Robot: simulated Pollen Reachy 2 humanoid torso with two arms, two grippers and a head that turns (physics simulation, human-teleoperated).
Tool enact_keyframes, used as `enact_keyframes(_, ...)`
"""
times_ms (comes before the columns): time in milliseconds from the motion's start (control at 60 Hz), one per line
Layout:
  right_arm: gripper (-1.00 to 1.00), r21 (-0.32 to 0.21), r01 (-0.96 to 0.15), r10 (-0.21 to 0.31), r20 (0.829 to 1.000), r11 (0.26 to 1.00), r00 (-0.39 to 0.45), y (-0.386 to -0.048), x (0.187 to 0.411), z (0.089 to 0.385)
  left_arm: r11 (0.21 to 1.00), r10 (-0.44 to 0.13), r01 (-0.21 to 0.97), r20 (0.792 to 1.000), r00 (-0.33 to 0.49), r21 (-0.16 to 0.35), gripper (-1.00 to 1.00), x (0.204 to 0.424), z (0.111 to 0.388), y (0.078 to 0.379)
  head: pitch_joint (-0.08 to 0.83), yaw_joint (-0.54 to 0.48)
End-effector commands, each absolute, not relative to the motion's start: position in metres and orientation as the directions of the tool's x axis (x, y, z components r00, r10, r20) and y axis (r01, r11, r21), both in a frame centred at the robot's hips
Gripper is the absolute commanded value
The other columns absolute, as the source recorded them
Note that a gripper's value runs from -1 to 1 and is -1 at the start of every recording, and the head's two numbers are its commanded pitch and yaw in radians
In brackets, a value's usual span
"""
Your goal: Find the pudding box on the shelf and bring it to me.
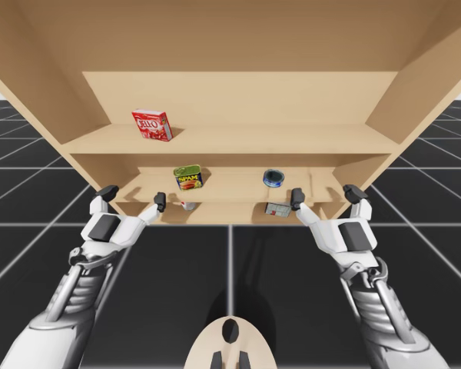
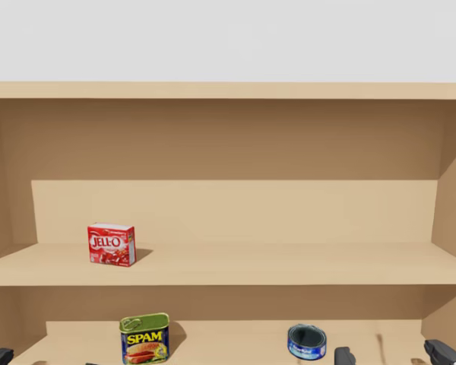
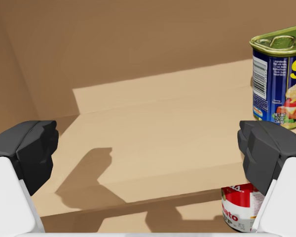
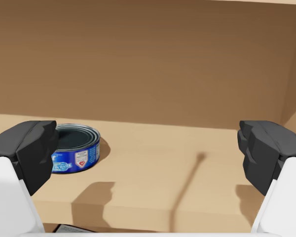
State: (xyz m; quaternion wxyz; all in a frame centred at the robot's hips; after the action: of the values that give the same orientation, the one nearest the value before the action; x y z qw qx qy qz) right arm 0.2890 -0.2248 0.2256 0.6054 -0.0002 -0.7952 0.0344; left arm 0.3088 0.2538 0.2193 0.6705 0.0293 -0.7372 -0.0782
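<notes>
both our claws hang with their fingers wide apart and nothing between them, at the front edge of the middle board of the wooden shelf (image 1: 292,140). our left claw (image 1: 134,196) faces bare board. the blue-and-yellow rectangular can (image 1: 188,177) stands upright ahead of it, off to its inner side, and a red-and-white round can (image 1: 187,204) stands on the board below, under that same side. our right claw (image 1: 325,195) also faces the middle board, with the low blue round can (image 1: 273,179) ahead of it, toward its inner finger.

two boxes are on the shelf, and we cannot tell which is the pudding one. a red box (image 1: 152,124) stands upright on the upper board, toward its left end, above the rectangular can and well apart from both claws. a flat grey box (image 1: 276,208) lies on the lowest board, just below the blue round can and near our right claw's inner finger.
</notes>
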Motion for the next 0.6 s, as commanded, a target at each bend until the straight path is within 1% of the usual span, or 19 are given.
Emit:
enact_keyframes(17, -1.00, -0.031, -0.036, 0.021, 0.967, 0.999, -0.252, -0.221, 0.287, 0.224, 0.986, -0.149, 0.059, 0.984, -0.099, 0.155, -1.00, 0.308, 0.219, 0.254, 0.012, -0.01)
enact_keyframes(67, -1.00, -0.028, -0.062, 0.012, 0.967, 0.998, -0.254, -0.221, 0.286, 0.225, 0.986, -0.147, 0.059, 0.984, -0.098, 0.153, -1.00, 0.308, 0.219, 0.254, 0.024, -0.01)
enact_keyframes(133, -1.00, -0.023, -0.059, 0.008, 0.968, 0.998, -0.250, -0.221, 0.286, 0.226, 0.987, -0.144, 0.059, 0.985, -0.100, 0.150, -1.00, 0.307, 0.220, 0.253, 0.057, -0.01)
enact_keyframes(233, -1.00, -0.008, -0.058, -0.006, 0.970, 0.998, -0.242, -0.222, 0.287, 0.226, 0.987, -0.139, 0.060, 0.984, -0.107, 0.146, -1.00, 0.306, 0.221, 0.253, 0.137, -0.01)
enact_keyframes(367, -1.00, -0.001, -0.057, -0.012, 0.973, 0.998, -0.232, -0.221, 0.288, 0.225, 0.987, -0.142, 0.063, 0.983, -0.113, 0.149, -1.00, 0.305, 0.222, 0.253, 0.238, -0.01)
enact_keyframes(383, -1.00, -0.001, -0.057, -0.012, 0.973, 0.998, -0.232, -0.221, 0.288, 0.225, 0.987, -0.142, 0.063, 0.983, -0.113, 0.149, -1.00, 0.305, 0.222, 0.253, 0.238, -0.01)
enact_keyframes(417, -1.00, 0.005, -0.054, -0.018, 0.973, 0.999, -0.231, -0.221, 0.288, 0.225, 0.986, -0.143, 0.065, 0.983, -0.116, 0.151, -1.00, 0.305, 0.222, 0.253, 0.279, -0.01)
enact_keyframes(517, -1.00, 0.013, -0.057, -0.026, 0.973, 0.998, -0.228, -0.220, 0.288, 0.225, 0.986, -0.145, 0.069, 0.981, -0.125, 0.155, -1.00, 0.303, 0.224, 0.252, 0.342, -0.03)
enact_keyframes(533, -1.00, 0.012, -0.065, -0.026, 0.975, 0.998, -0.221, -0.220, 0.288, 0.225, 0.985, -0.146, 0.072, 0.981, -0.129, 0.157, -1.00, 0.301, 0.224, 0.250, 0.363, -0.05)
enact_keyframes(600, -1.00, 0.015, -0.061, -0.029, 0.974, 0.998, -0.224, -0.220, 0.288, 0.224, 0.984, -0.147, 0.081, 0.979, -0.139, 0.159, -1.00, 0.298, 0.226, 0.248, 0.401, -0.07)
